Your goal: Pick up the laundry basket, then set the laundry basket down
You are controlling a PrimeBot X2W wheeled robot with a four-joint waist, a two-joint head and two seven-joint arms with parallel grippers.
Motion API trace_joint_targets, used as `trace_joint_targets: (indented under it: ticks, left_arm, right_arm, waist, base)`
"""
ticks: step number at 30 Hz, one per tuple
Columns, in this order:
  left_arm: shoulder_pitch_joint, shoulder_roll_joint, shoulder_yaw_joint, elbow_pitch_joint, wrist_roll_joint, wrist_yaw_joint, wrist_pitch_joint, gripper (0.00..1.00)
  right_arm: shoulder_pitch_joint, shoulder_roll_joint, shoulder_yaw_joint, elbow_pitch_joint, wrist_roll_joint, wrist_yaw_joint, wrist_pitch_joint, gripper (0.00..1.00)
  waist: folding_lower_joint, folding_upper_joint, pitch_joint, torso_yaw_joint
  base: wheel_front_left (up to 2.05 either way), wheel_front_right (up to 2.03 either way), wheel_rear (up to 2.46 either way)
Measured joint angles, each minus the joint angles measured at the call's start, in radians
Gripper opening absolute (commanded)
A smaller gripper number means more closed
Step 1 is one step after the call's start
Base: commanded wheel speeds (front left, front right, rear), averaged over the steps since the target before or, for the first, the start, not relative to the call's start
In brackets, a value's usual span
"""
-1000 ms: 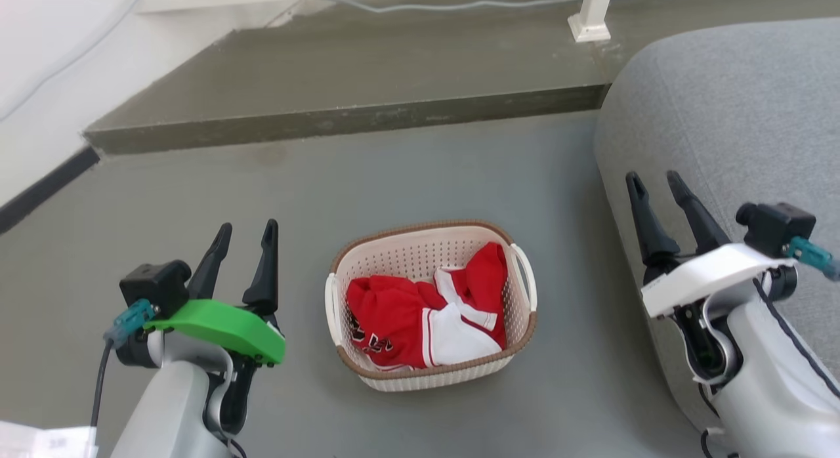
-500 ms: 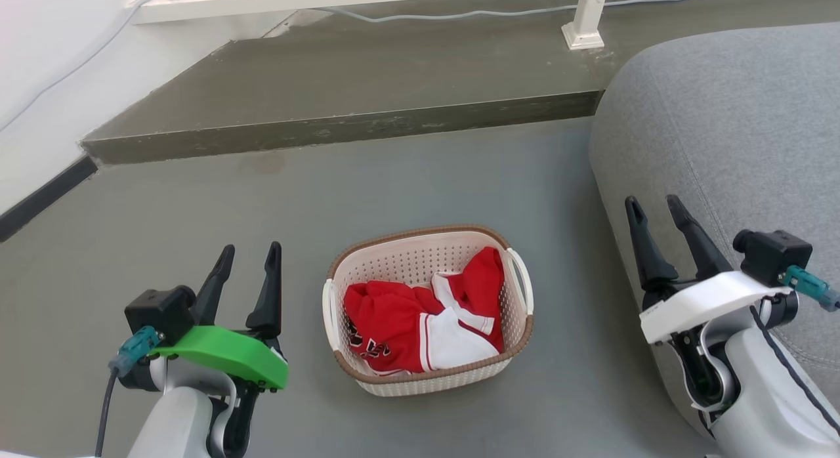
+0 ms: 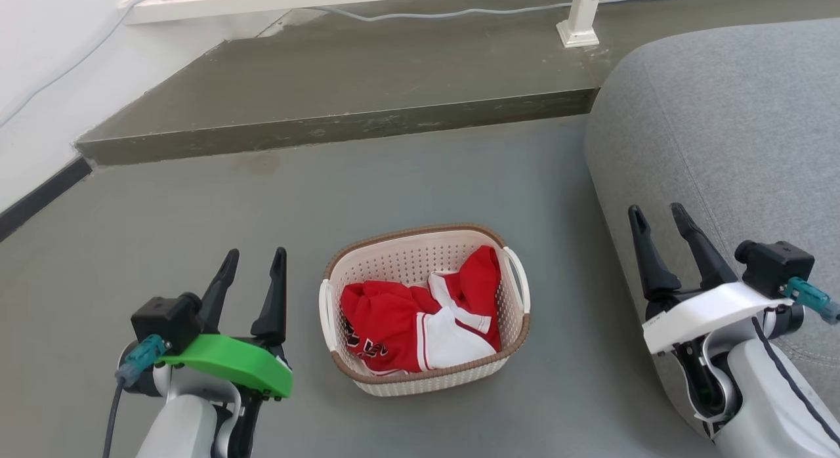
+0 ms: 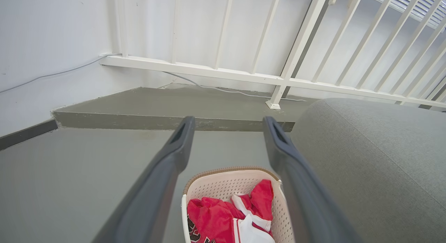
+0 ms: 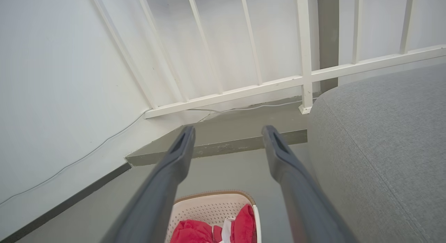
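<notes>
Clothes, red and white [image 3: 407, 320], lie bunched up in the laundry basket [image 3: 400, 261]. The basket sits flat on the grey floor [image 3: 394, 182], right way up, with its brown rim on top and a white loop handle on each side. A big grey sofa [image 3: 722, 117] is off to its right, and a low step [image 3: 361, 71] is behind it.

We have two grippers, one on each side of the basket. Our left gripper [image 3: 255, 253] hangs near the basket's left handle but does not touch it. Its two dark fingers are spread apart with nothing between them. Our right gripper [image 3: 655, 210] is farther off, over by the edge of the sofa. Its fingers are spread apart too, and they hold nothing. In both wrist views we look past the spread fingers and see the basket below.

How far along are we? We cannot be sure. The basket is down on the floor and nothing holds it. That is how it would look with the lift yet to come — and also how it would look after being lifted and put back down. If the putting down is done, the job is done. If not, both the lift and the putting down are left.
</notes>
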Motion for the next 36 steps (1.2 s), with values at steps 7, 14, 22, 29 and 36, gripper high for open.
trace_joint_targets:
  ticks: [7, 14, 22, 29, 36]
  left_arm:
    - [0.007, -0.007, 0.011, -0.012, 0.008, 0.0, 0.0, 1.0]
    - [0.016, -0.01, 0.014, -0.016, 0.009, 0.0, 0.0, 1.0]
    - [0.021, -0.012, 0.021, -0.025, 0.016, 0.0, 0.0, 1.0]
    - [0.052, -0.019, 0.015, 0.016, 0.008, -0.003, 0.005, 0.0]
    - [0.055, -0.019, 0.022, 0.014, -0.041, -0.003, 0.015, 0.0]
  right_arm:
    - [0.011, 0.005, -0.01, -0.006, -0.01, 0.001, 0.0, 1.0]
    - [0.016, 0.013, -0.019, -0.012, -0.019, 0.002, 0.0, 1.0]
    - [0.03, 0.023, -0.028, -0.015, -0.034, 0.003, 0.0, 1.0]
    - [0.067, 0.045, -0.027, 0.022, -0.032, 0.002, 0.003, 0.0]
    - [0.069, 0.049, -0.045, 0.022, 0.024, 0.003, 0.015, 0.0]
  waist:
    - [0.0, 0.0, -0.001, -0.001]
    - [0.0, 0.0, -0.001, -0.001]
    - [0.0, 0.0, -0.002, -0.002]
    - [0.0, 0.0, -0.003, -0.002]
    - [0.0, 0.0, -0.008, 0.001]
  base:
    - [0.0, 0.0, 0.0]
    - [0.0, 0.0, 0.0]
    - [0.0, 0.0, 0.0]
    - [0.0, 0.0, 0.0]
    - [0.0, 0.0, 0.0]
